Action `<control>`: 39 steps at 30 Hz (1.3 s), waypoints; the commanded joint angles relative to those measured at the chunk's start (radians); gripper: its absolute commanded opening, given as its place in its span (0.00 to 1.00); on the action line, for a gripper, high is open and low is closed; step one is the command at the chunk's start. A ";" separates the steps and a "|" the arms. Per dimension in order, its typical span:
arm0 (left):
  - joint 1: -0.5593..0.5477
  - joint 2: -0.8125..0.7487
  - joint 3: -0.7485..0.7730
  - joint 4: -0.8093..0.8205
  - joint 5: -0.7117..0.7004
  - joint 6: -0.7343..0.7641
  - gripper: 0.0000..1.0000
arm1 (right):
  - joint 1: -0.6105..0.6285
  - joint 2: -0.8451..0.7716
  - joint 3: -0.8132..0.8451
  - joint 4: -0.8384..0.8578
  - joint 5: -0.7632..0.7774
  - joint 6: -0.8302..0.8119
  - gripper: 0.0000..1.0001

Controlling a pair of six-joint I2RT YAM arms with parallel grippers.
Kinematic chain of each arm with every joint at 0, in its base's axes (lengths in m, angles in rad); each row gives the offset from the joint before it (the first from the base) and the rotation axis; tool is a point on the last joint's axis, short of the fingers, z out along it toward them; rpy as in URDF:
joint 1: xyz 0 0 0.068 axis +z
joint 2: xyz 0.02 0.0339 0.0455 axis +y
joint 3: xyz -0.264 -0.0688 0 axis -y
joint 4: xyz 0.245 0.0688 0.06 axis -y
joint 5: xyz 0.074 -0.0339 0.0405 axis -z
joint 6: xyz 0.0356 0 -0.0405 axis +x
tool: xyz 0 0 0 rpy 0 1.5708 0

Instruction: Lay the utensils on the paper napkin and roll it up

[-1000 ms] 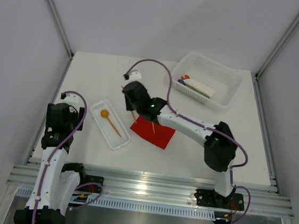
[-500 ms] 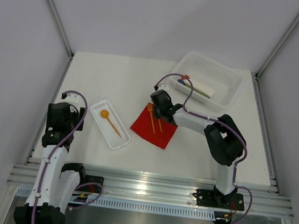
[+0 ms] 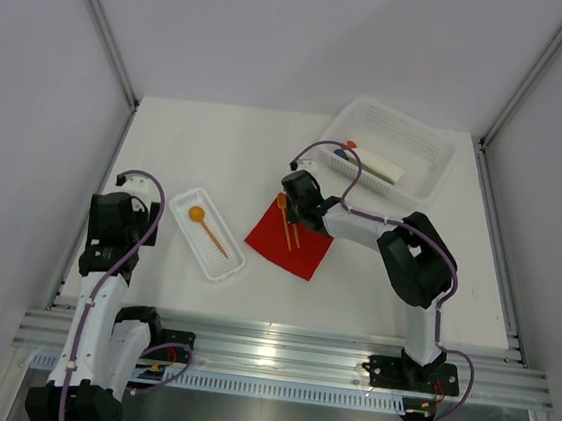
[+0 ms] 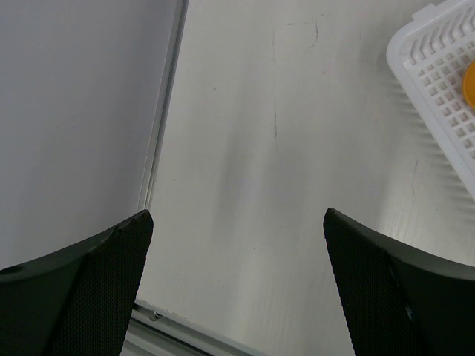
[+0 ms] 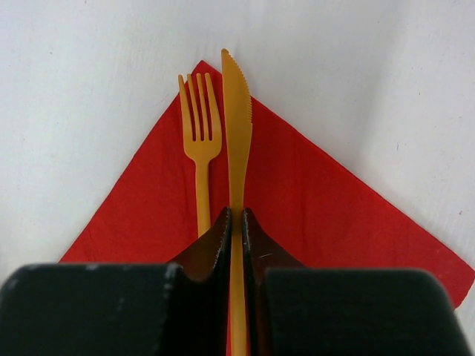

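Observation:
The red paper napkin [image 3: 301,255] lies mid-table, one corner pointing away. An orange fork [image 5: 199,126] rests flat on the paper napkin [image 5: 334,215]. Just right of it is an orange knife [image 5: 237,126], its tip reaching past the napkin's corner. My right gripper [image 5: 236,213] is shut on the knife's handle, low over the napkin; in the top view this gripper [image 3: 292,200] is at the napkin's far corner. An orange spoon [image 3: 206,225] lies in the white tray [image 3: 217,262]. My left gripper [image 4: 237,222] hangs open over bare table at the left edge.
A white mesh basket [image 3: 420,175] with white, blue and green items stands at the back right. The white tray's corner [image 4: 438,89] shows at the right of the left wrist view. A metal rail runs along the table's left edge [image 4: 159,170].
My right arm has swung right from beside the tray to the napkin, carrying the knife, and lowered it alongside the fork. The left arm has not moved.

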 commanded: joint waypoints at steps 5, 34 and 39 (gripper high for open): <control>0.008 -0.004 -0.001 0.012 0.009 -0.007 0.99 | 0.011 0.031 0.001 0.034 -0.001 0.025 0.00; 0.007 -0.004 0.002 0.010 0.013 -0.008 0.99 | 0.023 0.026 0.008 0.002 0.028 0.013 0.23; 0.007 -0.013 0.002 0.010 0.016 -0.008 1.00 | 0.030 -0.002 0.024 -0.016 0.028 -0.004 0.28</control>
